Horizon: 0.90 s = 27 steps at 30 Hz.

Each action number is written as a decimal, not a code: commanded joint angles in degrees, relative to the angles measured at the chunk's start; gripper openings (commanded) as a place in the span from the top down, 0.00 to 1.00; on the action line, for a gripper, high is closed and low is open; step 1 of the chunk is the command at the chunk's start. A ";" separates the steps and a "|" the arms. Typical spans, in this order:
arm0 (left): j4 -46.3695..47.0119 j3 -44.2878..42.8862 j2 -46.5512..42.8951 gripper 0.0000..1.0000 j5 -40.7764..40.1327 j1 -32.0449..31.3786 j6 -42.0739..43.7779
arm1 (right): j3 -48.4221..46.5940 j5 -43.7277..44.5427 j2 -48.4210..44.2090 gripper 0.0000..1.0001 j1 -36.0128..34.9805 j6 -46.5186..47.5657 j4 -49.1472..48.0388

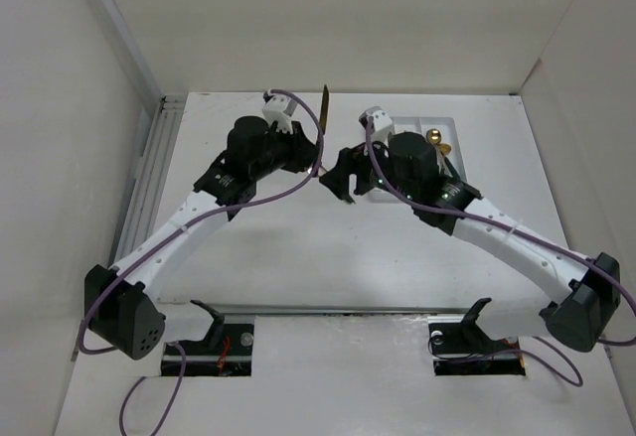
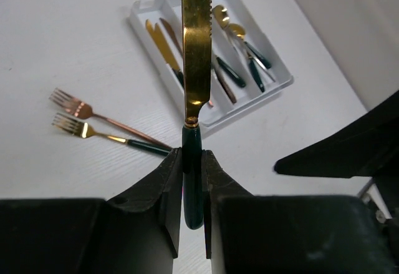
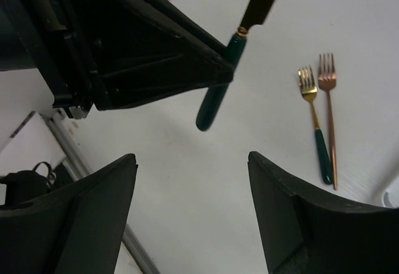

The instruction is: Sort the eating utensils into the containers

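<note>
**Left tool clamps a gold serrated knife with a dark green handle; right tool gapes**

In the top view the left arm stretches from the left edge toward the middle of the white counter. Its tool is pressed together on the knife's dark green handle. The 2 fingers grip it on both sides just below the gold collar, and the handle's rounded end pokes out behind them. The serrated blade points away from the arm bases, and the whole knife is clear of the counter.

In the left wrist view, 2 forks lie flat on the counter left of the blade. They sit just beside each other with their tines pointing the same way. One is a copper-coloured fork and the other is a gold fork with a dark green handle. Their handles run toward the left finger and disappear behind it.

Just right of the knife in the top view, the right tool faces the left one. Its fingers are spread wide with nothing between them, and it hangs over the forks.

Further right, a white rectangular plastic cutlery tray with 3 long compartments rests on the counter, partly covered by the right arm in the top view. Seen from the left wrist, gold knives lie in the compartment nearest the forks. Gold-headed spoons with dark green handles lie in the far compartment. The held blade hides much of the middle compartment.
</note>
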<state>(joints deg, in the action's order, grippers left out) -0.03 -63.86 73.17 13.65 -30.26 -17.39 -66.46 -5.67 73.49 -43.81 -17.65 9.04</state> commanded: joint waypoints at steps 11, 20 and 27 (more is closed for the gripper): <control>9.96 2.50 -7.77 1.00 8.05 -0.06 -4.41 | -6.40 0.83 7.28 0.35 -1.36 -5.29 -8.77; 8.91 4.18 -8.92 1.00 8.59 -0.06 -5.55 | -10.18 -1.18 10.44 0.56 -1.36 -4.15 -8.77; 9.44 4.70 -8.92 1.00 9.11 -0.06 -6.17 | -11.24 0.13 11.58 1.00 -1.36 -4.15 -8.77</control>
<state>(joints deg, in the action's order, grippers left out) 6.79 -60.05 66.13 19.55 -29.61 -22.02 -74.54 -6.90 84.86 -44.99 -22.31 4.29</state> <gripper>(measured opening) 0.103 0.232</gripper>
